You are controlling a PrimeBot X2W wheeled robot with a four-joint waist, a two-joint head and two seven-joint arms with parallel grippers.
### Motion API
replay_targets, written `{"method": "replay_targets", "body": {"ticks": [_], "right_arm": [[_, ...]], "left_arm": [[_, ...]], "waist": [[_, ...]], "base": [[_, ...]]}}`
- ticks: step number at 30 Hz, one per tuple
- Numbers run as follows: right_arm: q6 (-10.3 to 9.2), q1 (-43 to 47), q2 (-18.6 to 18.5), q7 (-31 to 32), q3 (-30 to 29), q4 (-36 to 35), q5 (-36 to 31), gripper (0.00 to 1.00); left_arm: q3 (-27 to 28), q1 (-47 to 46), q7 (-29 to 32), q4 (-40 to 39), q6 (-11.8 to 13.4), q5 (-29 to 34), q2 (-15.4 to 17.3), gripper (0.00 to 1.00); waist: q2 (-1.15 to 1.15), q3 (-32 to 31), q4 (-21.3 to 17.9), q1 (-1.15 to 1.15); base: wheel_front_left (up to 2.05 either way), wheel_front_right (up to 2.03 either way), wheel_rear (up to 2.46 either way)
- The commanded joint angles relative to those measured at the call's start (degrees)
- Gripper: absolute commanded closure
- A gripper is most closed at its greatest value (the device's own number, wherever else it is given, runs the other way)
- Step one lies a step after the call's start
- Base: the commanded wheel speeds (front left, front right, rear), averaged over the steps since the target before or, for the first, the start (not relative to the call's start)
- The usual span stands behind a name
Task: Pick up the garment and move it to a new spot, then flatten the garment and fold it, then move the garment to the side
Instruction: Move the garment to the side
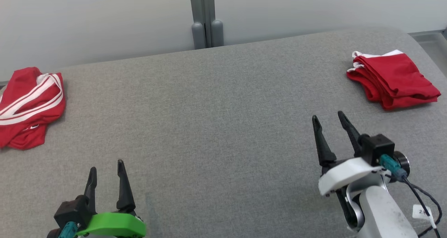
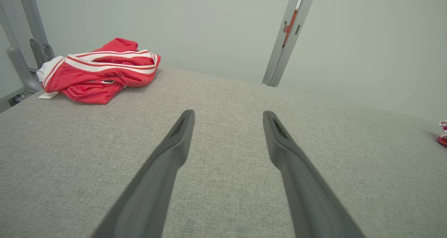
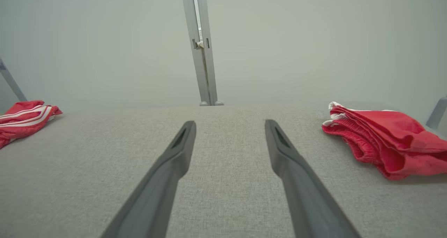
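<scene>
The left gripper (image 1: 106,165) hovers above the near left part of the grey fabric table (image 1: 216,126), its two dark fingers spread wide with nothing between them. The right gripper (image 1: 328,115) hangs over the right side of the table, also fully spread and empty. A crumpled red garment (image 1: 29,107) with white stripes lies in a heap at the table's left edge, well apart from both grippers. A folded red garment (image 1: 393,79) with white trim rests near the far right corner, beyond the right gripper and not touching it
</scene>
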Motion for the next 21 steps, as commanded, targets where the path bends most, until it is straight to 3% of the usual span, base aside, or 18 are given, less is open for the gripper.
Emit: {"method": "replay_targets", "body": {"ticks": [1,8,21], "right_arm": [[-0.09,2.5,-0.1,-0.2,-0.8,-1.7,-0.2,0.0],[-0.09,8.8,0.0,-0.2,1.2,-5.6,4.1,0.0],[-0.09,9.6,0.1,-0.2,1.4,-5.0,4.3,0.0]], "left_arm": [[-0.3,1.1,-0.2,-0.3,-0.2,0.2,0.0,0.0],[-2.2,2.5,-0.2,-0.6,0.9,-0.4,-0.1,0.0],[-3.1,1.8,-0.2,0.2,1.2,-0.1,-0.1,0.0]], "waist": [[0.0,-0.4,0.7,0.0],[0.0,-1.0,1.1,0.0],[0.0,-1.4,1.4,0.0]], "base": [[0.0,0.0,0.0],[0.0,0.0,0.0],[0.0,0.0,0.0]]}}
